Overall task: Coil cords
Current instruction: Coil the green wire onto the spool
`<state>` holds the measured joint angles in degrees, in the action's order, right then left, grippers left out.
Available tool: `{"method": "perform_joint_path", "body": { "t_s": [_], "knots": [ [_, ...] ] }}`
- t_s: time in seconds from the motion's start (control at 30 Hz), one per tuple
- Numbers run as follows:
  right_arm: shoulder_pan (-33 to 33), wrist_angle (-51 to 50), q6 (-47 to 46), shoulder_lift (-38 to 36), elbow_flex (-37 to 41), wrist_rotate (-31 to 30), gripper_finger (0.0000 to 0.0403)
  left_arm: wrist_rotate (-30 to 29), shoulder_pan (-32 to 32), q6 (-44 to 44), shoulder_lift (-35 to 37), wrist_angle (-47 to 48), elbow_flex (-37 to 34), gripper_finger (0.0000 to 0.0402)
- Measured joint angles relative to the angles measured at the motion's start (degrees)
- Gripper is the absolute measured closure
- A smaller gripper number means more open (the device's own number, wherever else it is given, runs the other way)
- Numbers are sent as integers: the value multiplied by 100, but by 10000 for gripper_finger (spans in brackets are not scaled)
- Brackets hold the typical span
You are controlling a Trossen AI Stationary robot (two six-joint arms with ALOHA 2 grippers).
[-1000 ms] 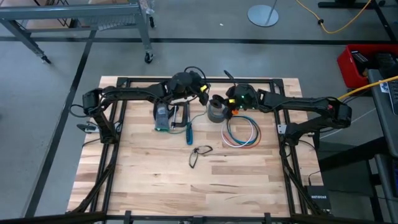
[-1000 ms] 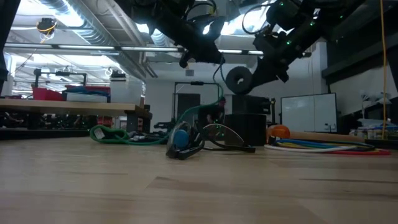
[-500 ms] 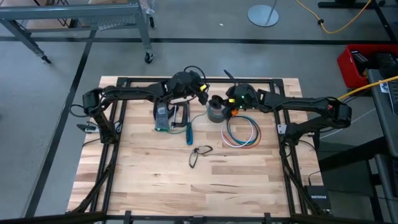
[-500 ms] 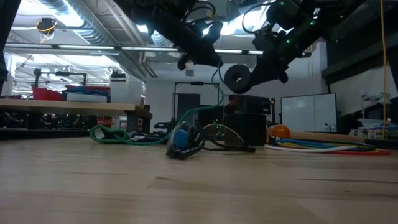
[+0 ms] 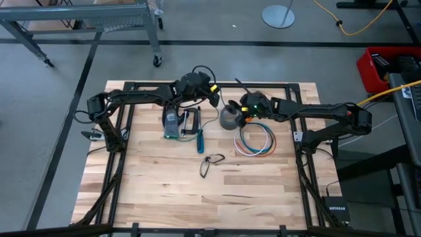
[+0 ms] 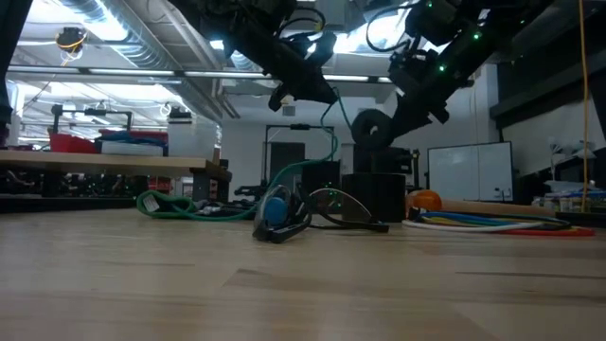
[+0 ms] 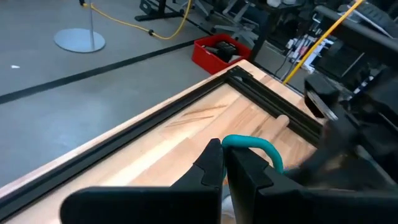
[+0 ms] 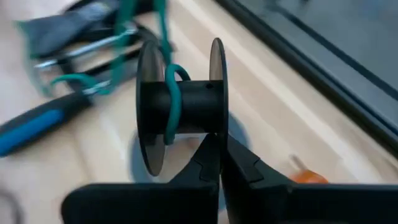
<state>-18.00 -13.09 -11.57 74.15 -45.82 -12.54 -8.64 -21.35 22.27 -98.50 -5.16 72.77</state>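
- Over the far middle of the counter (image 5: 164, 197), the right tool (image 8: 217, 142): fingers pressed together on the edge of one flange of a black two-flanged plastic spool (image 8: 181, 102), held in the air.
- Spool, change noted: in the low view it (image 6: 374, 128) now sits lower and further toward the right arm's side than half a second ago, just above a dark, squat grey tape roll (image 6: 374, 195).
- Spool, load: a single turn of thin teal cord (image 8: 171, 102) lies round the hub between the flanges. No more wraps are visible.
- Left tool (image 7: 221, 150): fingers pinching the teal cord, which arches out just past the tips. In the high view this arm's wrist has drawn back toward the far rail since a second ago, so the two tools stand slightly further apart.
- Reading of the change: judged as the pair taking slack out of the teal cord between turns. Winding looks barely begun.
- Teal cord, remainder: it drops from the tools to a loose green heap on the counter, seen in the low view.
- Task item, the cords (image 5: 255, 140): a loose ring of thin white, blue and red-orange wires lying flat on the counter just near of the right tool, beside the tape roll, touched by neither tool. Position unchanged across the second.
- Other stock, unmoved: blue-handled screwdriver (image 5: 200, 141); black-framed spectacles (image 5: 211, 164), nearer the counter's middle.
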Motion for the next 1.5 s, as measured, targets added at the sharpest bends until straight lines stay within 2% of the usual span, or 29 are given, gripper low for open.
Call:
{"method": "perform_joint_path", "body": {
  "t_s": [0.13,0.27,0.47,0.63,0.97,1.17,1.27,1.4,1.5],
  "knots": [
    [0,-64,-24,0,0,-426,402,194,45,38,0,-47,0,401],
    [0,-62,-26,0,0,-485,402,271,65,136,0,-75,0,401],
    [4,-37,147,0,0,14,402,266,-35,279,-2,-162,0,401],
    [4,7,155,0,-4,56,402,266,-93,742,-18,-520,0,401],
    [0,235,-440,226,-2,-739,402,232,253,960,-51,-868,-2,401],
    [0,954,-684,574,-45,-730,402,227,440,986,-51,-969,-2,401],
    [2,985,-752,781,-297,-656,402,231,449,965,-50,-949,-2,401],
    [0,995,-742,1006,-615,-170,402,200,431,857,-48,-896,-2,401],
    [0,1006,-648,1110,-733,-154,402,198,411,834,-48,-887,-2,401]
  ]
}}
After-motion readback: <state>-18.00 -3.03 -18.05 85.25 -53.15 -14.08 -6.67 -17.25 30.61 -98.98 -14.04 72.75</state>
